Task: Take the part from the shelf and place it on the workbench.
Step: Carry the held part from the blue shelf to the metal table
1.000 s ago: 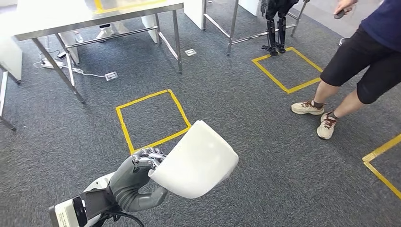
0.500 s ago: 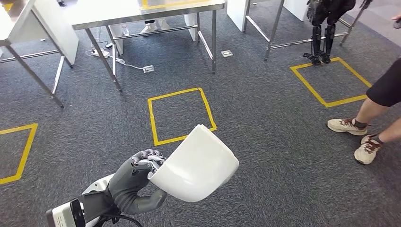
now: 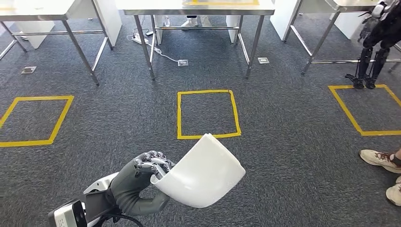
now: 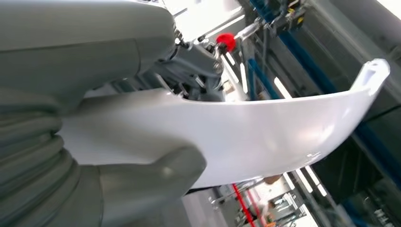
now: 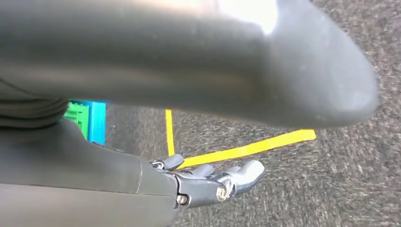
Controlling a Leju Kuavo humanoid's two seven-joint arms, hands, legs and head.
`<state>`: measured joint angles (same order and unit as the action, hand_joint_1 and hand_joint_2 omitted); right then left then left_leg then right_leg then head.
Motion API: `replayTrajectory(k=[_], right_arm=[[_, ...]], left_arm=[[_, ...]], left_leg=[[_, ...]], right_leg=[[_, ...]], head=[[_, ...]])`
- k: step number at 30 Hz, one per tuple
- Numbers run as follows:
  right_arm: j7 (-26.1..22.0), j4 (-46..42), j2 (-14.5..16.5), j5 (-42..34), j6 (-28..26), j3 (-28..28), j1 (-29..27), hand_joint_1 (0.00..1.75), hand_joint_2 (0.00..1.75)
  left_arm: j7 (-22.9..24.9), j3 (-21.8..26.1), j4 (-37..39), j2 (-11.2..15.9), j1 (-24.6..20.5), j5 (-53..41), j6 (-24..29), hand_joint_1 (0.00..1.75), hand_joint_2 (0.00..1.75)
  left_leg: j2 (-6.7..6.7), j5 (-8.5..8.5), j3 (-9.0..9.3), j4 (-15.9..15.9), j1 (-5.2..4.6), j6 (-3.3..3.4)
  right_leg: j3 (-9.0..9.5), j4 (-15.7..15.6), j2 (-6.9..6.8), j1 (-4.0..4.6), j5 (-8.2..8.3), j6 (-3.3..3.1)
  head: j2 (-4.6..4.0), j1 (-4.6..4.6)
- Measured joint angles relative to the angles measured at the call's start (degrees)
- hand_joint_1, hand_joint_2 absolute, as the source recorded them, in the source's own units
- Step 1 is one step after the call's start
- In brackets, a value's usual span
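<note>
Curved white part in left hand, tilted

We stand on dark grey carpet marked with yellow tape squares; steel-legged tables line the far side, cables beneath.

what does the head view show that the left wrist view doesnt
Head view alone: the grey carpet with yellow taped squares, metal-legged tables ahead, another robot's dark legs and a person's shoes at the right. Left wrist view alone: a red knob and blue framework beyond the part. Both: the left hand gripping the curved white part by one edge.
</note>
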<state>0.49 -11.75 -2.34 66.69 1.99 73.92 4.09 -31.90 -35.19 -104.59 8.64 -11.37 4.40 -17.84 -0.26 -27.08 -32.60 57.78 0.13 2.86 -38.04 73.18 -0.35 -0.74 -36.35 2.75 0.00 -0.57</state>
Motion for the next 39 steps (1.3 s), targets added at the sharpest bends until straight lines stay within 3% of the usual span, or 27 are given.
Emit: replayTrajectory(k=[1,2,4,5,7,9,11,12,15,16,17,19,20,21,24,25,27,28,30,31,32,33,35,36,37,39], right_arm=[[0.0,0.01,0.01,0.01,0.03,0.0,-0.06,0.0,0.0],[0.0,0.01,0.02,0.02,0.07,0.0,-0.07,0.0,0.0],[0.0,0.01,0.05,0.02,0.14,0.0,-0.05,0.0,0.0],[0.01,0.01,0.07,0.0,0.16,0.0,0.0,0.0,0.0],[0.1,0.01,0.12,-0.06,0.17,0.0,0.06,0.0,0.0],[0.17,0.01,0.16,-0.1,0.19,0.0,0.05,0.0,0.0],[0.15,0.01,0.21,-0.16,0.19,0.0,0.02,0.0,0.0],[0.15,0.01,0.22,-0.23,0.19,0.0,0.0,0.0,0.0],[0.2,0.01,0.22,-0.49,0.14,0.0,-0.13,0.0,0.0],[0.24,0.01,0.23,-0.55,0.1,0.0,-0.18,0.0,0.0],[0.27,0.01,0.24,-0.6,0.06,0.0,-0.2,0.0,0.0],[0.37,0.02,0.29,-0.67,-0.01,0.0,-0.26,0.0,0.0],[0.44,0.03,0.41,-0.71,-0.02,0.0,-0.24,0.0,0.0],[0.56,0.05,0.51,-0.74,-0.05,0.0,-0.24,0.0,0.0],[0.75,0.08,0.68,-0.75,-0.14,0.0,-0.12,0.0,0.0],[0.72,0.08,0.73,-0.75,-0.11,0.0,-0.04,0.0,0.0],[0.69,0.08,0.79,-0.75,-0.05,0.0,0.15,0.0,0.0],[0.68,0.08,0.78,-0.75,-0.06,0.0,0.18,0.0,0.0],[0.71,0.08,0.69,-0.75,-0.14,0.0,0.1,0.0,0.0],[0.74,0.08,0.66,-0.75,-0.15,0.0,0.04,0.0,0.0],[0.75,0.08,0.66,-0.75,-0.15,0.0,-0.01,0.0,0.0],[0.78,0.08,0.67,-0.75,-0.13,0.0,-0.04,0.0,0.0],[0.84,0.08,0.67,-0.75,-0.13,0.0,-0.13,0.0,0.0],[0.89,0.08,0.67,-0.76,-0.16,0.0,-0.15,0.0,0.0],[0.93,0.08,0.67,-0.77,-0.2,0.0,-0.18,0.0,0.0],[0.97,0.08,0.69,-0.83,-0.24,0.0,-0.13,0.0,0.0]], left_arm=[[0.03,0.0,0.0,-0.02,0.11,-0.05,-0.05,1.75,1.75],[0.03,0.0,-0.01,-0.02,0.21,-0.1,-0.09,1.75,1.75],[0.02,0.0,-0.08,-0.05,0.38,-0.22,-0.15,1.75,1.75],[0.01,0.0,-0.14,-0.06,0.43,-0.29,-0.17,1.75,1.75],[0.01,0.0,-0.28,-0.08,0.53,-0.54,-0.18,1.75,1.75],[0.01,0.0,-0.43,-0.09,0.63,-0.79,-0.19,1.75,1.75],[-0.03,0.02,-0.64,-0.09,0.66,-0.88,-0.23,1.75,1.75],[-0.05,0.03,-0.74,-0.1,0.7,-0.91,-0.29,1.75,1.75],[-0.08,0.05,-0.76,-0.09,1.11,-1.07,-0.69,1.75,1.75],[-0.08,0.07,-0.73,-0.08,1.27,-1.15,-0.8,1.75,1.75],[-0.1,0.08,-0.68,-0.07,1.37,-1.24,-0.87,1.75,1.75],[-0.23,0.14,-0.59,-0.04,1.43,-1.44,-1.02,1.75,1.75],[-0.34,0.17,-0.51,-0.01,1.46,-1.54,-1.14,1.75,1.75],[-0.44,0.21,-0.46,-0.01,1.48,-1.66,-1.24,1.75,1.75],[-0.76,0.42,-0.41,-0.06,1.46,-1.92,-1.43,1.75,1.75],[-0.87,0.48,-0.43,-0.1,1.45,-1.93,-1.46,1.75,1.75],[-0.99,0.53,-0.42,-0.25,1.36,-1.94,-1.51,1.75,1.75],[-0.98,0.54,-0.39,-0.3,1.34,-1.95,-1.52,1.75,1.75],[-0.88,0.54,-0.34,-0.38,1.3,-1.95,-1.58,1.75,1.75],[-0.85,0.55,-0.31,-0.39,1.3,-1.95,-1.67,1.75,1.75],[-0.84,0.55,-0.27,-0.4,1.28,-1.94,-1.78,1.75,1.75],[-0.84,0.54,-0.22,-0.43,1.25,-1.93,-1.89,1.75,1.75],[-0.84,0.53,-0.1,-0.49,1.11,-1.91,-1.98,1.75,1.75],[-0.83,0.52,-0.04,-0.53,1.01,-1.88,-2.0,1.75,1.75],[-0.81,0.52,0.01,-0.56,0.88,-1.84,-2.03,1.75,1.75],[-0.75,0.52,0.09,-0.62,0.57,-1.68,-2.09,1.75,1.75]], left_leg=[[-0.46,-0.23,0.08,0.09,0.01,-0.04],[-0.84,-0.53,0.25,0.22,0.05,-0.16],[-1.28,-1.14,0.68,0.65,0.13,-0.64],[-1.46,-1.54,0.75,0.88,0.08,-0.99],[-1.71,-2.18,0.77,0.97,-0.06,-1.72],[-1.7,-2.64,1.15,0.77,-0.04,-2.41],[-1.05,-3.38,0.77,2.55,0.04,-3.06],[-0.66,-4.31,-0.57,5.23,0.06,-3.33],[-0.18,-6.95,-8.63,16.81,0.09,-3.65],[-0.17,-6.13,-10.6,18.35,0.07,-3.56],[-0.16,-4.04,-11.42,17.51,0.02,-3.33],[-0.09,2.32,-10.26,10.29,-0.28,-2.44],[0.02,4.44,-9.13,6.73,-0.58,-1.97],[0.14,5.48,-8.2,4.21,-0.85,-1.64],[-0.07,4.2,-6.62,2.37,-1.2,-0.99],[-0.24,3.76,-5.78,1.8,-1.09,-0.7],[-0.41,2.91,-3.69,0.73,-0.67,-0.23],[-0.45,2.4,-2.82,0.35,-0.52,-0.08],[-0.66,1.32,-1.46,0.12,-0.36,0.04],[-0.77,0.71,-0.77,0.12,-0.31,0.01],[-0.86,0.09,0.01,0.12,-0.27,-0.08],[-0.91,-0.58,0.89,0.13,-0.24,-0.22],[-0.94,-1.98,2.5,0.3,-0.23,-0.7],[-0.97,-2.6,3.04,0.39,-0.28,-1.04],[-1.01,-3.14,3.34,0.36,-0.36,-1.4],[-1.07,-3.49,3.79,0.52,-0.49,-2.13]], right_leg=[[-0.66,0.59,0.04,-0.06,0.7,0.06],[-0.21,-1.13,0.04,-0.16,2.54,0.09],[2.99,-8.7,0.14,-0.41,6.75,0.12],[4.44,-11.93,0.24,-0.38,7.73,-0.03],[5.57,-14.43,0.38,-0.19,7.43,-0.7],[5.95,-14.7,0.32,-0.13,7.1,-1.63],[6.99,-14.99,0.22,-0.27,6.72,-2.5],[7.64,-15.11,0.14,-0.34,6.41,-2.86],[9.46,-15.15,0.02,-0.22,4.85,-3.28],[10.2,-15.16,0.03,-0.18,4.25,-3.25],[11.03,-15.16,0.06,-0.13,3.61,-3.19],[12.81,-15.25,0.11,-0.07,2.09,-3.01],[13.49,-15.31,0.15,0.04,1.31,-2.76],[13.98,-15.49,0.14,0.06,0.66,-2.42],[15.02,-15.32,-0.08,0.0,0.87,-1.11],[14.75,-13.84,-0.12,-0.04,1.72,-0.79],[11.55,-7.87,-0.03,-0.07,2.97,-0.24],[9.04,-4.39,0.03,-0.12,2.25,-0.1],[3.94,0.37,0.09,-0.14,-1.42,0.24],[2.15,0.92,0.09,-0.17,-3.02,0.39],[1.11,0.03,0.09,-0.21,-3.28,0.55],[0.81,-2.28,0.09,-0.26,-1.83,0.68],[1.57,-9.36,0.02,-0.29,5.0,0.58],[1.97,-12.15,-0.05,-0.19,7.92,0.13],[2.23,-13.86,-0.1,-0.07,9.85,-0.38],[2.55,-14.49,-0.1,0.07,10.35,-1.64]], head=[[0.0,0.04],[0.0,0.07],[0.0,0.15],[0.0,0.2],[0.0,0.24],[0.0,0.2],[0.0,-0.09],[0.0,-0.29],[0.0,-0.64],[0.0,-0.68],[0.0,-0.74],[0.0,-0.87],[0.0,-0.9],[0.0,-0.88],[0.0,-0.88],[0.0,-0.88],[0.0,-0.7],[0.0,-0.55],[0.0,-0.26],[0.0,-0.15],[0.0,-0.06],[0.0,0.02],[0.0,0.14],[0.0,0.22],[0.0,0.28],[0.0,0.33]])
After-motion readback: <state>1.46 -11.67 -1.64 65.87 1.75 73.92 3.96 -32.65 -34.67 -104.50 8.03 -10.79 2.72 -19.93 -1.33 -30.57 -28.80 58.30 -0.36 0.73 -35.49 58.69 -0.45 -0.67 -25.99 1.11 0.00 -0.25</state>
